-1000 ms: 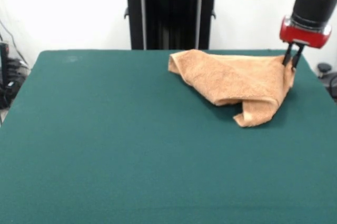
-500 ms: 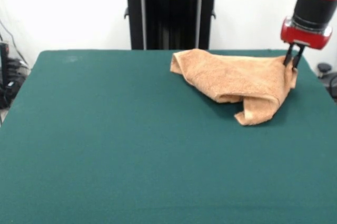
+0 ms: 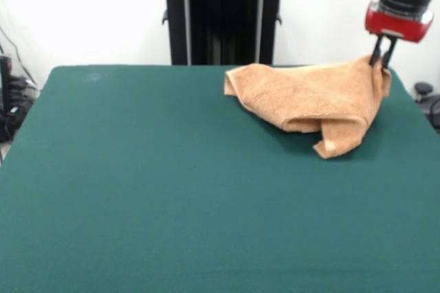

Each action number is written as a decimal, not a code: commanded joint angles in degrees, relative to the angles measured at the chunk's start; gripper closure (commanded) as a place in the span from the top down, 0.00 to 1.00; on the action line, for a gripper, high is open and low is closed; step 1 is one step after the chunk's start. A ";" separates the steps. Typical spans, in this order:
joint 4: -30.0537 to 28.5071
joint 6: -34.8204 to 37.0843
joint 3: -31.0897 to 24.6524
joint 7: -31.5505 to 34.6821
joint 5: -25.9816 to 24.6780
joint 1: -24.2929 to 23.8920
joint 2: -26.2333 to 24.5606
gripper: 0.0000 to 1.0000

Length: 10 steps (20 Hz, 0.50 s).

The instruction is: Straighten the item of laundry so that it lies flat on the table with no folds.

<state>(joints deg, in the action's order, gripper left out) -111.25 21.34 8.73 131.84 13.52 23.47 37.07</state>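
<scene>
Rising since a moment ago, the gripper (image 3: pixel 380 61) is lifting one corner of the towel (image 3: pixel 313 100) higher off the worktop (image 3: pixel 172 190), and the cloth's low folded tip is trailing after it. Its fingers are pinched closed on that corner. Beneath and beside the gripper, the towel is sitting bunched near the worktop's far edge, one flap doubled under. Flattening is barely begun, judging by the folds remaining; spreading is left.

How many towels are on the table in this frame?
1: the orange-tan towel lies crumpled at the green table's far right, one corner pinched by the gripper.
</scene>
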 commanded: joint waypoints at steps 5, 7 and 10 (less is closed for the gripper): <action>-19.49 -13.18 -6.19 14.27 2.92 -1.58 1.85 0.00; -19.69 -15.30 -6.03 13.96 2.23 -1.75 0.61 0.00; -19.49 -18.08 -7.32 13.63 2.33 -2.76 -1.59 0.00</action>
<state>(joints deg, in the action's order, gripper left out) -122.93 10.20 8.31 131.84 14.13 22.02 39.31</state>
